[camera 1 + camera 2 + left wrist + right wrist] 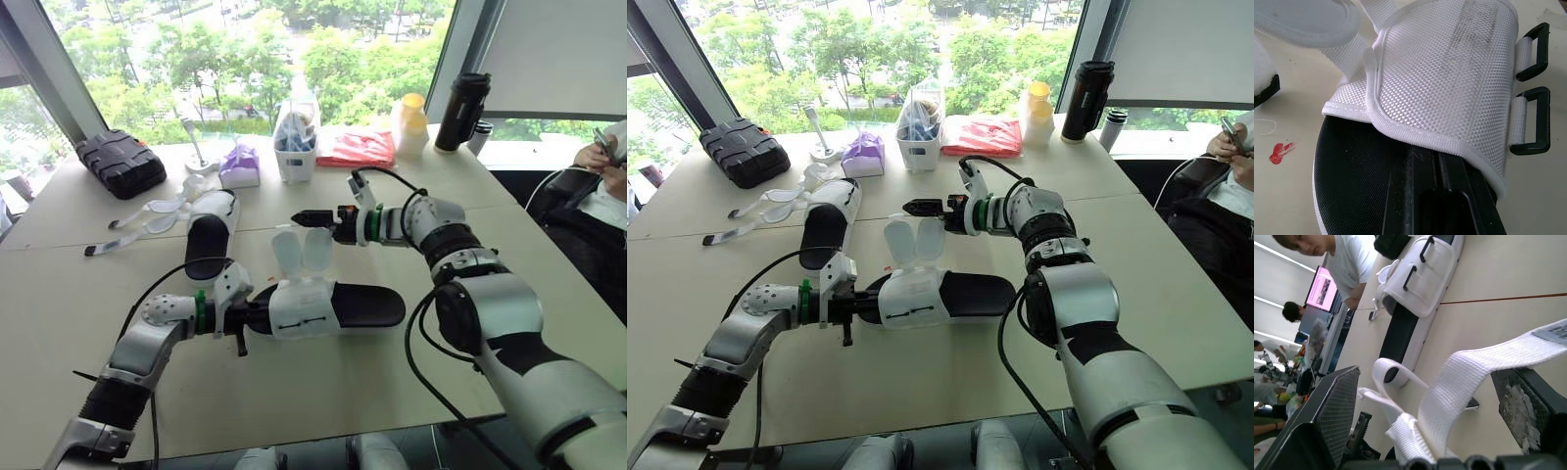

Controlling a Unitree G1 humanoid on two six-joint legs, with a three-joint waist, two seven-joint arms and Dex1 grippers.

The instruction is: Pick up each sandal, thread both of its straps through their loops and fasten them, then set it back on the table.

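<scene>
The near sandal [333, 305], with a black sole and a white mesh upper, lies at the table's middle. Its two white straps [300, 251] stand upright, free of the two black loops [1539, 120] on its side. My left gripper [257, 315] is shut on the sole at the sandal's left end, its fingers [1449, 196] tucked under the upper. My right gripper [312, 217] hovers just above the strap tips. In the right wrist view its fingers [1327, 416] stand wide open, with a white strap [1469, 374] running between them. The second sandal [209, 233] lies farther back left.
Loose white straps [147, 213] lie left of the second sandal. Along the window stand a black case [120, 162], a purple pack [238, 164], a white container [296, 137], a red bag [358, 147], a yellow bottle [409, 122] and a black flask [460, 110]. A person [605, 171] sits at the right.
</scene>
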